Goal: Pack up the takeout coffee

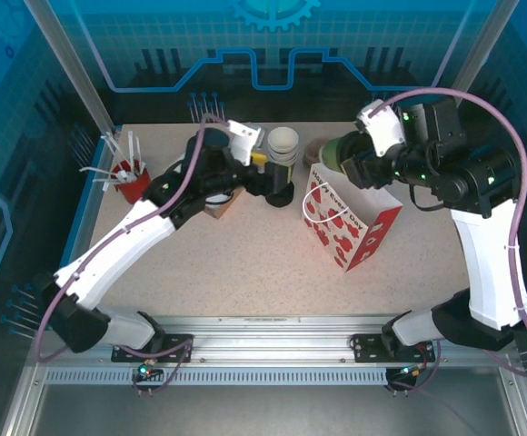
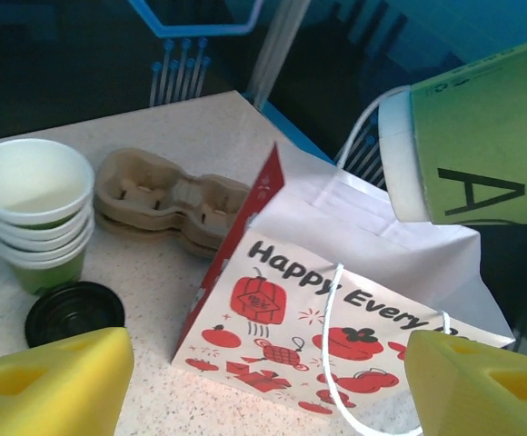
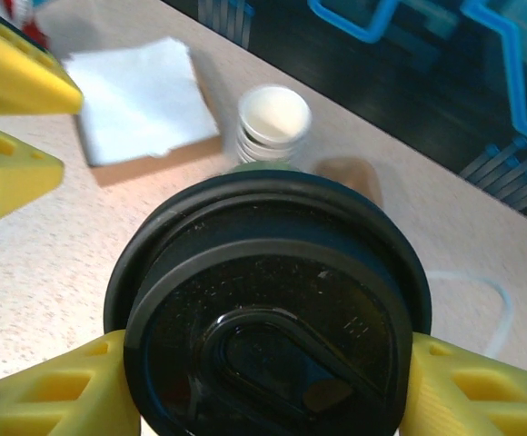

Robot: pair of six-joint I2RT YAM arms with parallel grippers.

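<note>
One green takeout coffee (image 2: 482,136) carries a black lid (image 3: 268,300).

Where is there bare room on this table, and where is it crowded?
Bare: the table near the front rail, between the left arm and the gift bag. Crowded: the back strip, with stacked cups, black lids and the right hand holding the coffee.

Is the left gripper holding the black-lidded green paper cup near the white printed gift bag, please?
No: the right gripper holds the black-lidded green paper cup near the white printed gift bag, as the right wrist view shows.
</note>
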